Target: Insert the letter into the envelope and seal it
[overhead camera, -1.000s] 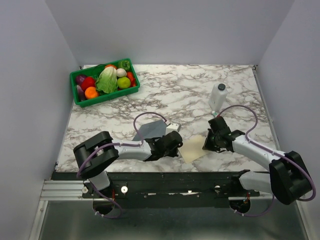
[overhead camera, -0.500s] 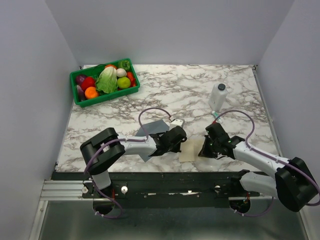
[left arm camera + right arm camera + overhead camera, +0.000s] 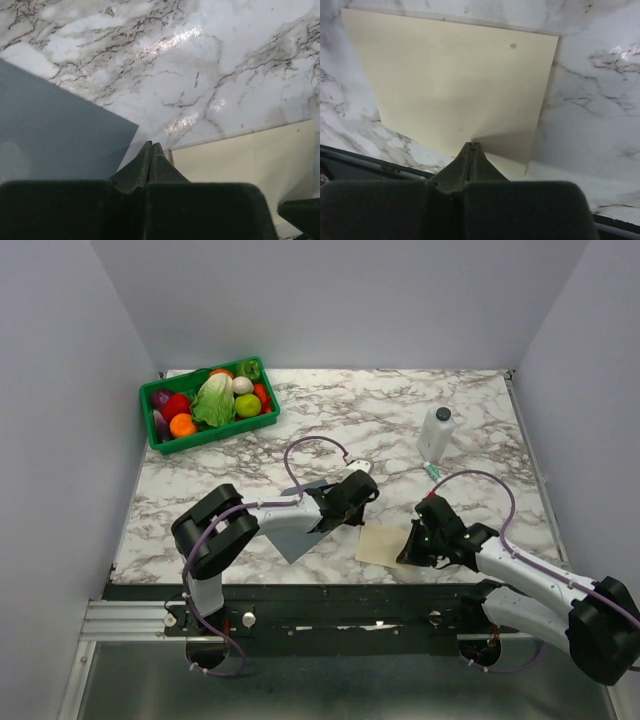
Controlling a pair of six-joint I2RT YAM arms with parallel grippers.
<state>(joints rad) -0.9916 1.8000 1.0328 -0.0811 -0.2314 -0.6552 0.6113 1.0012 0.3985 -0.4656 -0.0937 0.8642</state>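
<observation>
Top external: one letter [image 3: 383,545], one envelope [image 3: 290,538]. Wrist views: left fingers [image 3: 147,161], right fingers [image 3: 469,156] closed.

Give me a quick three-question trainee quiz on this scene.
1. True or false: the letter is already inside the envelope.
2. In the top view, the green crate stands at the table's: A far left, B far right, C near edge.
3. Fill in: the left tool and right tool both have jaws ____.
Key: 1 false; 2 A; 3 shut.
</observation>
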